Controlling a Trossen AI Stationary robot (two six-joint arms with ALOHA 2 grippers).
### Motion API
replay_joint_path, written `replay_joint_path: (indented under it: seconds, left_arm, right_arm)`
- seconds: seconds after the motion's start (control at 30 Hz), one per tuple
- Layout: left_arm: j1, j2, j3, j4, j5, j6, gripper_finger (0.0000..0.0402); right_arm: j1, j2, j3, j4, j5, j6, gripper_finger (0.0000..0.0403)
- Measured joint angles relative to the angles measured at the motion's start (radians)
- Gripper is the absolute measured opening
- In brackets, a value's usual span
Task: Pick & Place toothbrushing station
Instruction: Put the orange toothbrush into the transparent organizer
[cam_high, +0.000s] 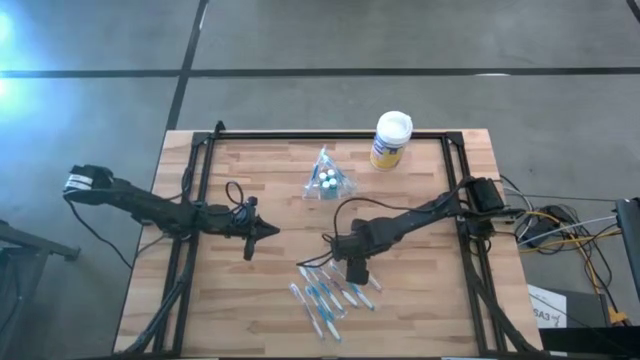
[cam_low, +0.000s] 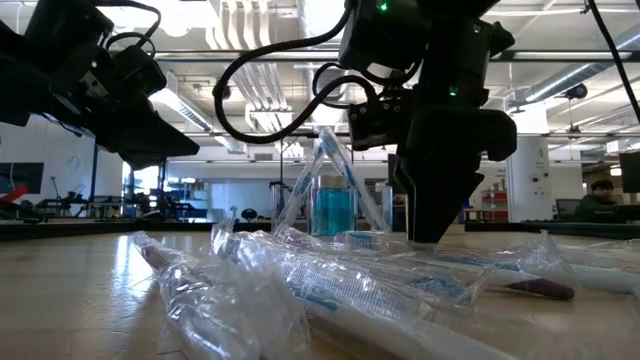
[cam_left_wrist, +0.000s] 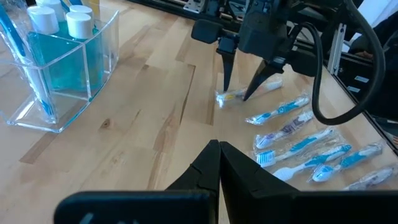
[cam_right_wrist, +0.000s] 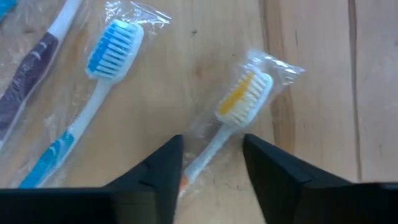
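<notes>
The toothbrushing station (cam_high: 328, 180), a see-through holder with white-capped tubes and a blue brush in it (cam_left_wrist: 62, 68), stands on its base at the table's far middle. Several wrapped toothbrushes (cam_high: 330, 295) lie flat near the front edge. One with yellow bristles (cam_right_wrist: 244, 94) lies apart from them. My right gripper (cam_right_wrist: 211, 165) points down over it, open, a finger on either side of its handle; no touch shows. My left gripper (cam_high: 266, 232) hovers shut at the table's left middle, holding nothing.
A yellow canister with a white lid (cam_high: 391, 140) stands at the far right of the table. A black frame rail (cam_high: 330, 136) runs around the wooden top. Bare wood lies between the station and the brushes.
</notes>
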Motion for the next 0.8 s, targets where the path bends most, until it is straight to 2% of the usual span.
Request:
replay_joint_path:
  seconds: [0.2,0.27,0.43,0.6,0.7,0.8]
  left_arm:
    - [0.0,0.0,0.0,0.0,0.0,0.0,0.001]
    - [0.0,0.0,0.0,0.0,0.0,-0.001,0.001]
    - [0.0,0.0,0.0,0.0,0.0,-0.001,0.001]
    - [-0.001,0.0,0.001,0.014,0.0,0.0,0.001]
    - [-0.005,0.0,0.01,0.027,0.001,0.002,0.001]
    - [-0.015,0.004,0.043,0.028,0.0,0.021,0.001]
  right_arm:
    - [-0.007,-0.013,-0.002,-0.012,0.013,-0.04,0.0044]
    - [-0.008,-0.015,-0.003,-0.016,0.017,-0.058,0.002]
    - [-0.009,-0.041,-0.004,-0.011,0.021,-0.09,0.0013]
    - [-0.003,-0.148,-0.004,0.037,0.055,-0.132,0.0012]
    - [0.014,-0.24,-0.015,0.151,0.064,-0.215,0.0011]
    - [0.035,-0.332,-0.071,0.379,0.044,-0.331,0.001]
